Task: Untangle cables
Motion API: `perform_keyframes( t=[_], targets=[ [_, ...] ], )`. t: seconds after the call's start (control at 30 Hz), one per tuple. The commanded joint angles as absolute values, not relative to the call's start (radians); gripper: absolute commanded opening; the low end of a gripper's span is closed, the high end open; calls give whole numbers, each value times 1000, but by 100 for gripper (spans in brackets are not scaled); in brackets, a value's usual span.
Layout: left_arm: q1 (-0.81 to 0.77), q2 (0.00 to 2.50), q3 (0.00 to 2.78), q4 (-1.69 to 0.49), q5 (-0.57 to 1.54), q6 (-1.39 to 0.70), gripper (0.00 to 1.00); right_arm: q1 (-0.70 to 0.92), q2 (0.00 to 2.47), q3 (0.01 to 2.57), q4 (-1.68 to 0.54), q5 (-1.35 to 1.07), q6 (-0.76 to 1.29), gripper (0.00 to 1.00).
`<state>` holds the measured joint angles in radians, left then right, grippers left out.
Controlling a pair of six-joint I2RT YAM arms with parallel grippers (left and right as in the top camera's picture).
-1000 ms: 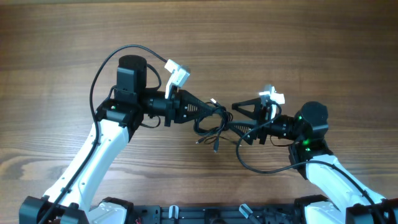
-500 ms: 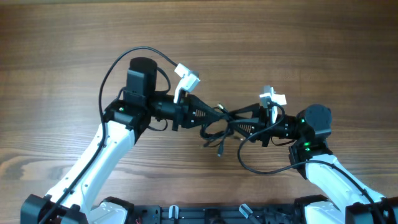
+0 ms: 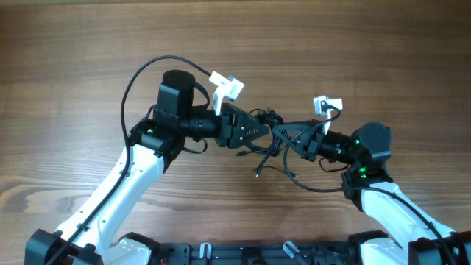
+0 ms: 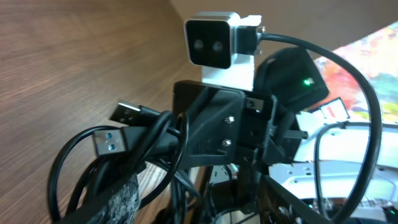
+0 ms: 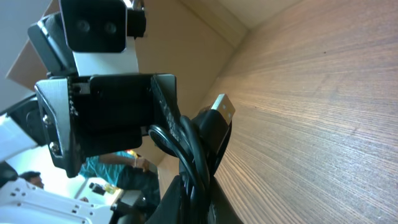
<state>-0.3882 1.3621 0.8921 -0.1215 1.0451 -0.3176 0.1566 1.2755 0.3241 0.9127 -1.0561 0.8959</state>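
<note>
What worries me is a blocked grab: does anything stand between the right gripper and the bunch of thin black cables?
Nothing visible does. The right gripper is shut directly on the bunch of thin black cables; the left gripper meets the same bunch from the opposite side.

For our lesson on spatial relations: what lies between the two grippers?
The overhead view shows a bunch of tangled black cables filling the stretch between the left gripper and the right gripper.
</note>
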Motion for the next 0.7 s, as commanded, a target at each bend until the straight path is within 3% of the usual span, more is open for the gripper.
perform_keyframes(
  t=[0.0,0.03,0.23,0.43,0.67],
  targets=[
    [-388,1364,898,-142,857,-330,84,157,1275,333,927,-1063,951,4],
    [-383,1364,898,-143,796,-330,99,149,1275,333,927,-1062,977,4],
    [-275,1364,898,-148,747,-329,100,84,1275,333,927,-1073,1055,4],
    [-274,1364,898,-276,978,37,100,90,1275,333,936,-1074,1128,4],
    [-274,1378,898,-319,1018,125,97,115,1275,333,963,-1082,1127,4]
  ],
)
